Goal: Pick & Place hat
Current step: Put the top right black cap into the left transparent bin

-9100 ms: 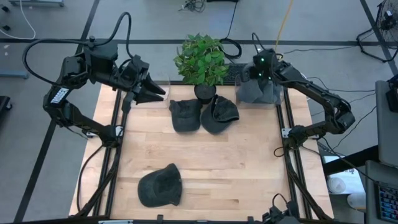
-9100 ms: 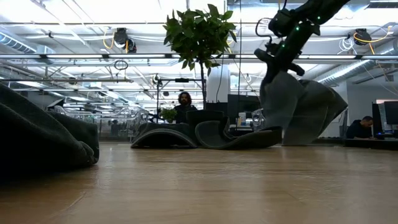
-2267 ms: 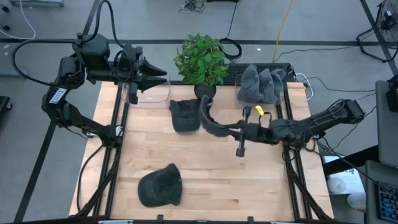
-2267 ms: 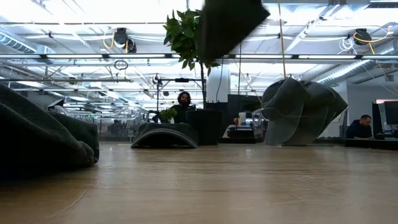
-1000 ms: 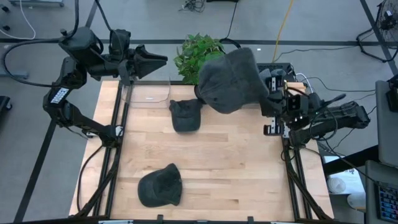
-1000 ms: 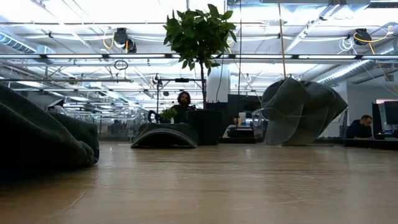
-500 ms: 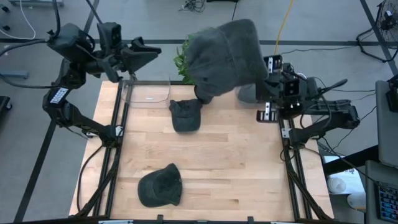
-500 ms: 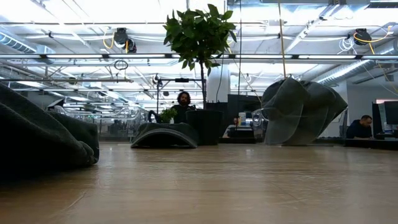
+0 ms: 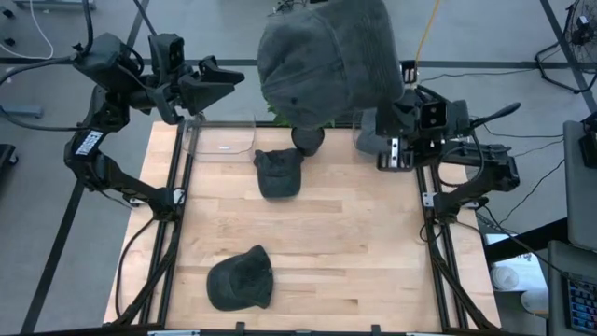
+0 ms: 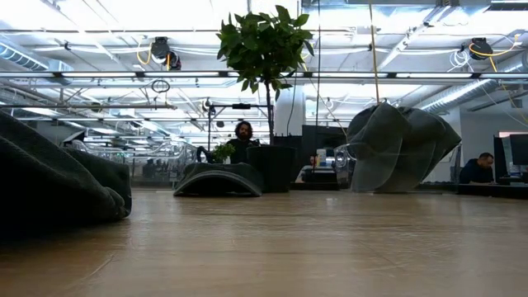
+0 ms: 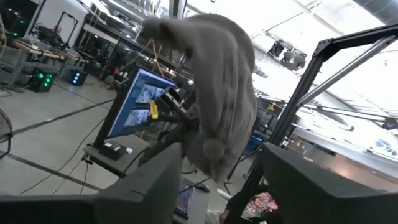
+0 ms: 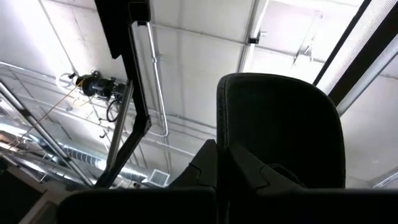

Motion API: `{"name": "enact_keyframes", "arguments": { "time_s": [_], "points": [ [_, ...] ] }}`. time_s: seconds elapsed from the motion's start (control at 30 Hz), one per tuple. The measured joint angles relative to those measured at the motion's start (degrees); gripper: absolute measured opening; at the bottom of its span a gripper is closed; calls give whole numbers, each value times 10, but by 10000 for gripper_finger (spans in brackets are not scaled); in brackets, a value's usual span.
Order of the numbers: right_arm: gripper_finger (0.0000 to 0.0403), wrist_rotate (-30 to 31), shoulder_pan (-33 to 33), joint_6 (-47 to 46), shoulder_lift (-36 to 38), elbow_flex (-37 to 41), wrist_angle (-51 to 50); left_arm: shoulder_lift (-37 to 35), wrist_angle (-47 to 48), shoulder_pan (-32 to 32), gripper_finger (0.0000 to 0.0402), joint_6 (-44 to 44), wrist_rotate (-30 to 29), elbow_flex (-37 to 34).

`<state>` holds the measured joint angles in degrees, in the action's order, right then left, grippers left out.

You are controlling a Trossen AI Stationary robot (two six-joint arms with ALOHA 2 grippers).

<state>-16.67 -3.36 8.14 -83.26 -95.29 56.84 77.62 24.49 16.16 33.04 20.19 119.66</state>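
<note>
Right gripper (image 12: 225,163) clamped on a grey cap (image 9: 326,58), raised high above the potted plant (image 10: 264,41). Left gripper (image 9: 229,79) parted, empty, beyond the table's (image 9: 308,252) far-left corner.

A bare wooden table top (image 10: 297,247) is seen level; a dark hat (image 10: 49,186) fills the near left; another hat (image 10: 219,179) lies far back beside a potted plant (image 10: 266,49); a grey hat heap (image 10: 400,148) stands right; seated people are seen beyond.
</note>
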Motion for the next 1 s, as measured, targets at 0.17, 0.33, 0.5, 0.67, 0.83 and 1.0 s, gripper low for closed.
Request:
{"name": "enact_keyframes", "arguments": {
  "time_s": [0.17, 0.33, 0.5, 0.67, 0.83, 1.0],
  "points": [
    [0, -1, -12, -20, -39, -58, -1, 7, -4, 0, 270, -11, 8, 0],
    [0, -2, -20, -34, -72, -100, -1, 20, -8, 0, 292, -16, 9, 0],
    [0, -12, -21, -37, -86, -105, -2, 27, -20, 0, 298, -23, 12, 0],
    [0, -19, -23, -59, -85, -105, -9, 27, -41, 0, 294, -25, 13, 0],
    [0, -19, -23, -56, -86, -105, -20, 27, -61, 0, 289, -28, 25, 0],
    [0, -18, -23, -42, -85, -105, -27, 30, -65, 0, 259, -28, 49, 0]
  ]
}}
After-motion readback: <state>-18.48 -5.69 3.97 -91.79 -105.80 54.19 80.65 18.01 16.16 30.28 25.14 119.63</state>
